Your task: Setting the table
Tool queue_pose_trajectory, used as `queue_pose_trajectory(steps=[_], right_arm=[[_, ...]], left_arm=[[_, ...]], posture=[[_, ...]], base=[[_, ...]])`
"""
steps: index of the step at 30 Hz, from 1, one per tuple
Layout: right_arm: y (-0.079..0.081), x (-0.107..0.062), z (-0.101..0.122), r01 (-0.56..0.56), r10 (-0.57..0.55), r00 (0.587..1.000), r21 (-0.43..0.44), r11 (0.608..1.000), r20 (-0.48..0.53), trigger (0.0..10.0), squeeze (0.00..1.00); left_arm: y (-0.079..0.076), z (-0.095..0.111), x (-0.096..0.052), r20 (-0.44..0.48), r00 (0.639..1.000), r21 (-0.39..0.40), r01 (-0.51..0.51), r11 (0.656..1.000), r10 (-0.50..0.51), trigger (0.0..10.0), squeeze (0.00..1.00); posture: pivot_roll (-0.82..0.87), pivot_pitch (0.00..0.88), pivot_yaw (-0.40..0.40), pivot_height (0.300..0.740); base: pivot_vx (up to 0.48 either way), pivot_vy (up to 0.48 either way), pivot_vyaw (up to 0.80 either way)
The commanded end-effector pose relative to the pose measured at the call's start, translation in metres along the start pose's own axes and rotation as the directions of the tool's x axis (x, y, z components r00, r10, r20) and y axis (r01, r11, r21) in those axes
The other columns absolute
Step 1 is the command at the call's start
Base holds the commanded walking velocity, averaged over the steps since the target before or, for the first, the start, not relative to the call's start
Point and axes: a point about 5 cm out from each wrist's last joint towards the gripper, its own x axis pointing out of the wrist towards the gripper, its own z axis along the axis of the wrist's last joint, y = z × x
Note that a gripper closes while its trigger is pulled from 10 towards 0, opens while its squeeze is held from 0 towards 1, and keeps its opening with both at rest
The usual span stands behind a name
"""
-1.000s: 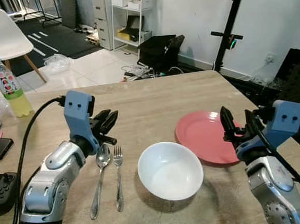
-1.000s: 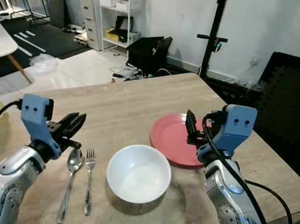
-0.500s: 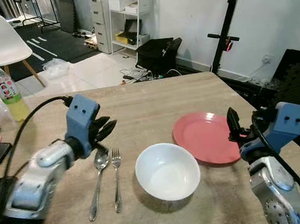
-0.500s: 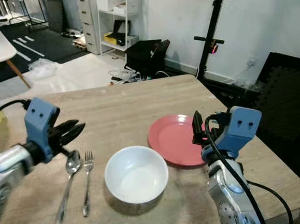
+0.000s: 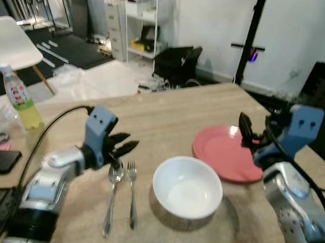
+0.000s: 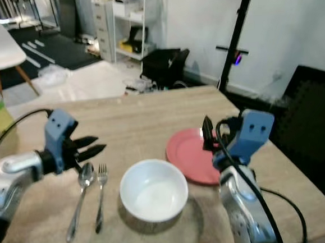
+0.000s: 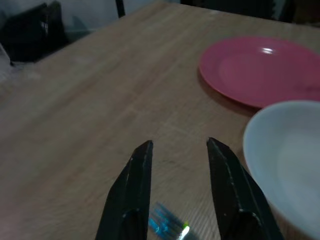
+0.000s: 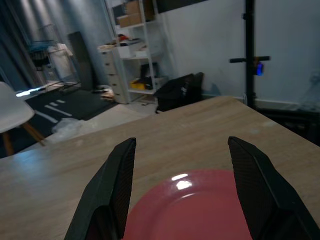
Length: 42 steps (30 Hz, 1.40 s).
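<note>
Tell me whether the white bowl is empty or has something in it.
Empty. The white bowl stands upright on the table, and its bare white inside shows down to the bottom in both eye views.

One white bowl [image 5: 187, 188]; one pink plate [image 5: 227, 159]; one spoon [image 5: 113, 198]; one fork [image 5: 132, 193]; one bottle [image 5: 20, 99]

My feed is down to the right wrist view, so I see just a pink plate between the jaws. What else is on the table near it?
Observer: A round white bowl sits beside the flat pink plate, to its left.
Operator: Any cutlery?
Observer: A silver metal spoon and silver metal fork lie side by side left of the bowl.
Operator: Where's the left gripper?
Observer: The left gripper hovers above the spoon, jaws open.
</note>
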Motion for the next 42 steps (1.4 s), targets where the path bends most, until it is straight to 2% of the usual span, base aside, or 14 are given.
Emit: queue_pose_trajectory(steps=[1,3,4,5,7,10,14,16,21,25,28,34,40,42], right_arm=[[-0.004,-0.002,-0.002,0.020,-0.020,1.000,-0.009,1.000,-0.001,10.0,0.00],[-0.006,-0.003,-0.002,0.029,-0.029,1.000,-0.011,1.000,-0.001,10.0,0.00],[-0.006,-0.003,-0.002,0.029,-0.029,1.000,-0.011,1.000,-0.001,10.0,0.00],[-0.007,-0.004,-0.002,0.036,-0.036,0.999,-0.012,0.999,0.001,10.0,0.00],[-0.008,-0.005,-0.001,0.040,-0.040,0.999,-0.014,0.999,0.004,10.0,0.00],[-0.008,-0.007,0.000,0.047,-0.046,0.999,-0.015,0.999,0.008,10.0,0.00],[-0.012,-0.010,-0.001,0.067,-0.067,0.998,-0.013,0.998,0.012,10.0,0.00],[-0.012,-0.011,-0.002,0.071,-0.071,0.997,-0.008,0.997,0.009,10.0,0.00],[-0.010,-0.009,-0.004,0.068,-0.068,0.998,0.000,0.998,0.007,10.0,0.00],[-0.008,-0.008,-0.004,0.063,-0.063,0.998,0.004,0.998,0.009,10.0,0.00],[-0.008,-0.008,-0.004,0.065,-0.065,0.998,0.004,0.998,0.009,10.0,0.00],[-0.009,-0.011,-0.004,0.077,-0.077,0.997,0.005,0.997,0.011,10.0,0.00],[-0.011,-0.013,-0.003,0.086,-0.086,0.996,0.005,0.996,0.013,10.0,0.00],[-0.012,-0.013,-0.003,0.089,-0.089,0.996,0.006,0.996,0.012,10.0,0.00]], left_arm=[[0.002,-0.002,0.005,0.018,1.000,-0.104,0.017,0.994,-0.015,10.0,1.00],[-0.001,0.002,0.012,0.052,0.997,-0.192,0.060,0.979,-0.051,10.0,1.00],[-0.001,0.002,0.012,0.052,0.997,-0.192,0.060,0.979,-0.051,10.0,1.00],[-0.005,0.003,0.017,0.057,0.991,-0.221,0.127,0.967,-0.117,10.0,0.00],[-0.006,0.007,0.018,0.085,0.982,-0.269,0.187,0.945,-0.170,10.0,0.00],[-0.005,0.009,0.017,0.074,0.977,-0.259,0.213,0.942,-0.201,10.0,0.00],[-0.004,-0.003,0.013,-0.057,0.955,-0.172,0.278,0.945,-0.291,10.0,0.00],[-0.005,-0.015,0.015,-0.120,0.938,-0.187,0.300,0.935,-0.325,10.0,0.00],[-0.012,-0.026,0.023,-0.158,0.913,-0.227,0.336,0.914,-0.375,10.0,0.00],[-0.018,-0.024,0.031,-0.131,0.905,-0.258,0.364,0.895,-0.405,10.0,0.00],[-0.024,-0.027,0.036,-0.148,0.888,-0.254,0.391,0.885,-0.435,10.0,0.00],[-0.033,-0.044,0.041,-0.233,0.860,-0.225,0.407,0.885,-0.454,10.0,0.00],[-0.035,-0.056,0.043,-0.279,0.859,-0.212,0.380,0.900,-0.429,10.0,0.00],[-0.036,-0.061,0.044,-0.290,0.862,-0.210,0.367,0.906,-0.416,7.9,0.00]], posture=[[0.07,0.047,0.012,0.740],[0.07,0.049,0.016,0.740],[0.07,0.049,0.016,0.740],[0.06,0.049,0.025,0.740],[0.05,0.051,0.033,0.740],[0.04,0.052,0.044,0.740],[0.05,0.055,0.054,0.740],[0.05,0.057,0.057,0.740],[0.06,0.056,0.060,0.740],[0.06,0.057,0.062,0.740],[0.05,0.058,0.066,0.740],[0.05,0.062,0.077,0.740],[0.04,0.066,0.077,0.740],[0.03,0.072,0.068,0.740]], base=[[0.000,0.000,0.00],[0.000,0.000,0.00],[0.000,0.000,0.00],[0.000,0.000,0.00],[0.000,0.000,0.00],[0.000,0.000,0.00],[0.000,0.000,0.00],[0.000,0.000,0.00],[0.000,0.000,0.00],[0.000,0.000,0.00],[0.000,0.000,0.00],[0.000,0.000,0.00],[0.000,0.000,0.00],[0.000,0.000,0.00]])
